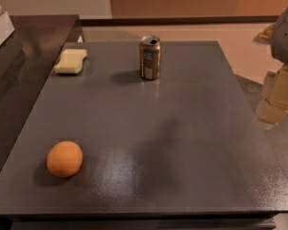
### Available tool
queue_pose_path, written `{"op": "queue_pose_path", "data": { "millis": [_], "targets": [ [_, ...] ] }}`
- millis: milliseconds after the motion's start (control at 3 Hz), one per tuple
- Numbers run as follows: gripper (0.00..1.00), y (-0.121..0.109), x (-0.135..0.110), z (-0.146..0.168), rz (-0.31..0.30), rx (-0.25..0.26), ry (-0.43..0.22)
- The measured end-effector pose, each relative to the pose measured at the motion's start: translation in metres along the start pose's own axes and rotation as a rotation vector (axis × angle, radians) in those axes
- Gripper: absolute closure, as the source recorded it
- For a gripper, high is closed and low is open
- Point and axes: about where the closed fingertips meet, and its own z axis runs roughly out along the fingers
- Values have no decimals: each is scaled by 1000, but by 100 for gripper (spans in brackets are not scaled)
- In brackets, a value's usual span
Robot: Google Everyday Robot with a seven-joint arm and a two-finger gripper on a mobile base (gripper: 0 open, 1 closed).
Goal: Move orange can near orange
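Observation:
The orange can stands upright at the far middle of the dark grey table. It has brownish-orange sides and a silver top with a dark opening. The orange, a round smooth fruit, lies near the front left corner of the table, far from the can. My gripper hangs at the right edge of the view, beyond the table's right side. It is well clear of both the can and the orange, and nothing shows in it.
A pale yellow sponge lies at the far left corner of the table. A dark counter adjoins the table on the left. The floor lies beyond the right and far edges.

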Motion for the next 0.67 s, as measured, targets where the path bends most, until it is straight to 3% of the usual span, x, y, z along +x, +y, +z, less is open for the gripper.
{"op": "queue_pose_path", "data": {
  "millis": [333, 667],
  "targets": [
    [0, 0, 0, 0, 0, 0, 0],
    [0, -15, -15, 11, -13, -3, -28]
  ]
}}
